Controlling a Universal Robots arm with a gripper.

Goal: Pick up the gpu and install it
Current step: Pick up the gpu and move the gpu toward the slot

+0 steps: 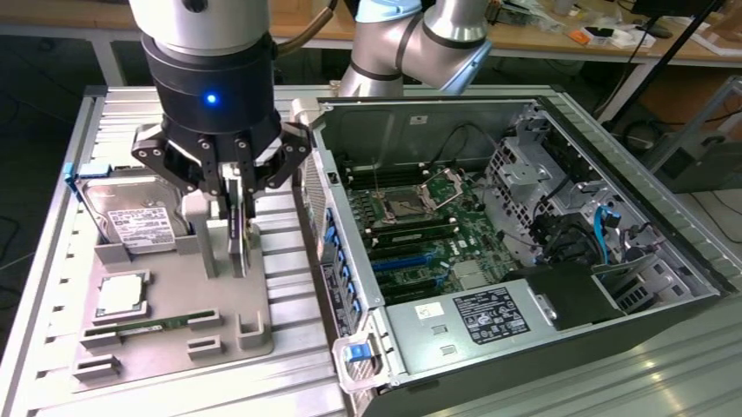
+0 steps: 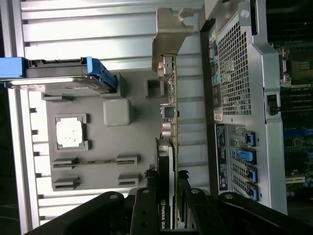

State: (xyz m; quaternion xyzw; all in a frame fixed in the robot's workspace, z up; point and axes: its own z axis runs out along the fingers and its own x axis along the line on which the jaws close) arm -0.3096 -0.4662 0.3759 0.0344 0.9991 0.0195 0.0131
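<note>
Above tray [image 1: 174, 323], gripper [image 1: 238, 208] clamps gpu [image 1: 241, 248] w/ top edge hidden.

ribbed silver table [image 1: 128, 113]: looked bare metal, dull sheen
grey moulded tray [image 1: 174, 269]: looked matt plastic, smooth
thin dark gpu card [image 2: 172, 117], pale bracket [image 2: 168, 34]: was satin metal
open grey computer case [image 1: 394, 130]: was unpainted sheet metal

The fingers [image 1: 228, 201] grip the upright gpu [image 1: 240, 236] above the gray tray [image 1: 174, 261] beside the computer case [image 1: 394, 130].
</note>
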